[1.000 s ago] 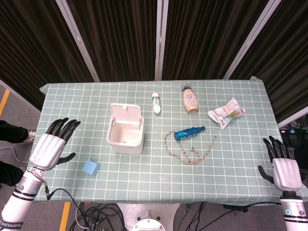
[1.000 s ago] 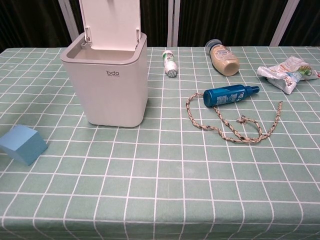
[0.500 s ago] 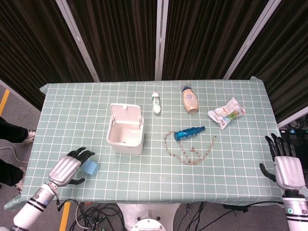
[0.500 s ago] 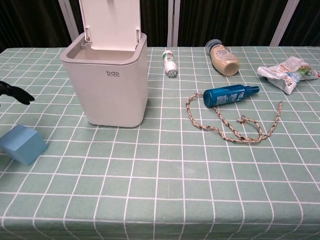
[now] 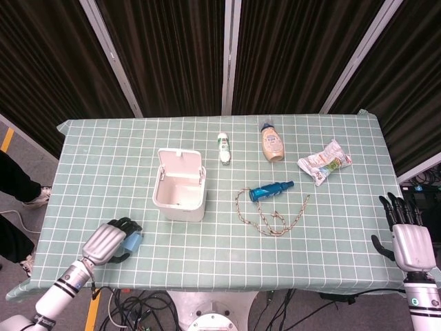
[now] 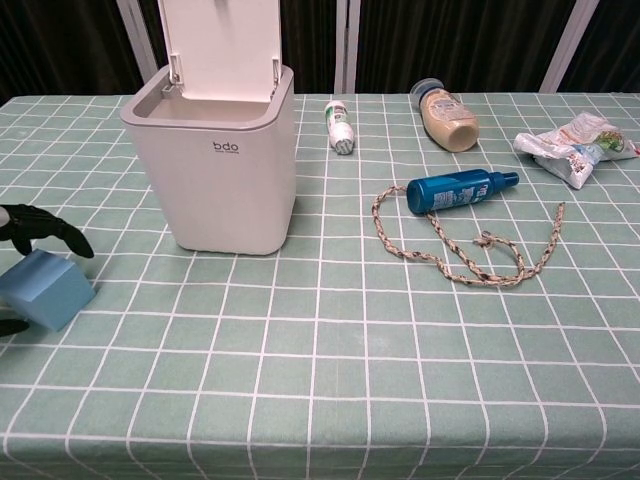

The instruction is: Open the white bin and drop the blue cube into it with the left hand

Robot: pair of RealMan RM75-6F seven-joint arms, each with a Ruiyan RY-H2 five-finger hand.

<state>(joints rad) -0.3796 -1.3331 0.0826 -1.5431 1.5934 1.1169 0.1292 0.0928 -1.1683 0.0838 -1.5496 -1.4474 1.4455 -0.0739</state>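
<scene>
left hand (image 5: 110,241) is curled around the blue cube (image 6: 45,290) on the bench, fingers along its far side, thumb on its near side; can't tell if it's gripping

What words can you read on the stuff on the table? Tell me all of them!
"bdo": on the front of the white bin.
Blue spray bottle: white print, too blurred to read.
Small white tube: green label, too small to read.
Crumpled packet: print unreadable.
Sauce bottle: no readable text.
</scene>
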